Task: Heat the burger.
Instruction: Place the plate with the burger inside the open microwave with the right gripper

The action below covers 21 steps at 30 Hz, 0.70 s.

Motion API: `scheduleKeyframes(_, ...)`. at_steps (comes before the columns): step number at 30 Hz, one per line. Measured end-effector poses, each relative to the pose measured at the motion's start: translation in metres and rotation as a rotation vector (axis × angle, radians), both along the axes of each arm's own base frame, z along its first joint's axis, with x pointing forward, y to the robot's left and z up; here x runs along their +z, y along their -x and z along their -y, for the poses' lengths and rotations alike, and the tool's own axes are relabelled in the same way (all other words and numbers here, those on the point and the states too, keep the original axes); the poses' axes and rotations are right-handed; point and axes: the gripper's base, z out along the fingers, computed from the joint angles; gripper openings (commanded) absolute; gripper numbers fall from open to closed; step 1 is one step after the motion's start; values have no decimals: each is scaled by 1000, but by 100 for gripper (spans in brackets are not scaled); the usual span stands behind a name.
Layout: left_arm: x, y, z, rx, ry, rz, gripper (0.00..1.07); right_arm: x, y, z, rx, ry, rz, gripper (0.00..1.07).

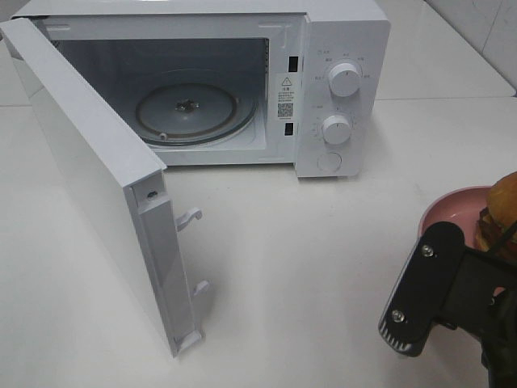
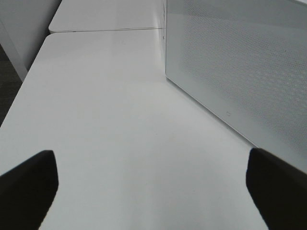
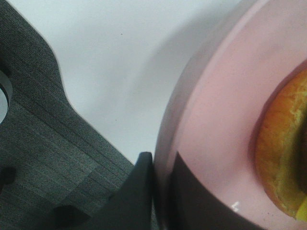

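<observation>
The burger (image 1: 501, 212), with its golden-brown bun, sits on a pink round plate (image 1: 452, 208) at the table's right edge, partly cut off by the frame. In the right wrist view my right gripper (image 3: 163, 191) pinches the plate's rim (image 3: 211, 120), one finger under it and one on top, with the burger's bun (image 3: 280, 158) just beyond. The right arm's black wrist (image 1: 428, 291) is in front of the plate. My left gripper (image 2: 153, 191) is open and empty above bare table, beside the open microwave door (image 2: 240, 72); it is out of the high view.
The white microwave (image 1: 343, 48) stands at the back with its door (image 1: 89, 162) swung wide to the left and forward. The glass turntable (image 1: 194, 109) inside is bare. Two knobs (image 1: 345, 81) are on its right panel. White table (image 1: 307, 259) lies between the microwave and the plate.
</observation>
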Motion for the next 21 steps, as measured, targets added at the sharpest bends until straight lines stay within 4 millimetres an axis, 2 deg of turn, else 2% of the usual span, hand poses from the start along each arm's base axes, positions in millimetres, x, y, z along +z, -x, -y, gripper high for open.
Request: scheduleKeyframes(21, 0, 0, 0, 0, 0, 0, 100, 0, 2, -4, 76, 10, 6, 0)
